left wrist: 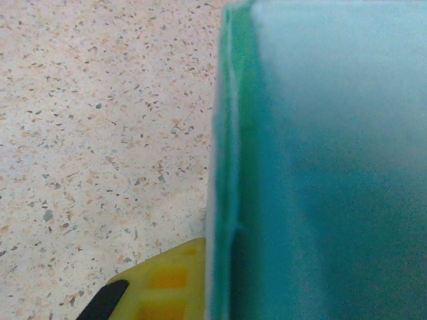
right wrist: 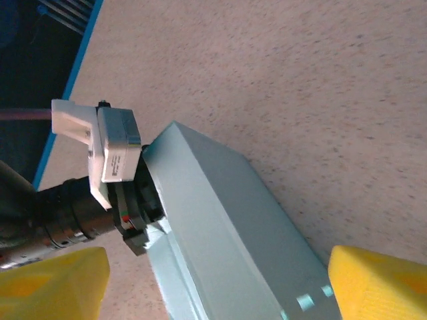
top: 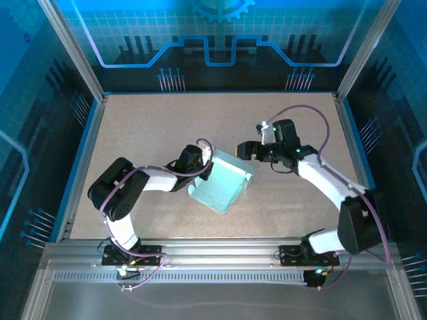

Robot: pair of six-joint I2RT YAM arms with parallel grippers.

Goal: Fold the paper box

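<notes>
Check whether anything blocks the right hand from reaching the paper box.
Nothing visible does. The open right hand hangs right at the paper box's far edge, its yellow fingers spread wide. The left hand grips the box's left side, off that path.

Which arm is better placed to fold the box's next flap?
Probably right: the right gripper is open at the paper box, while the left gripper is shut on its wall, holding it.

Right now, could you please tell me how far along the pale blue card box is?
Done: the pale blue card box has walls standing. In hand: the left gripper clamps one wall, the right gripper hangs open at the far corner. Left: final folds; I cannot tell which.
</notes>
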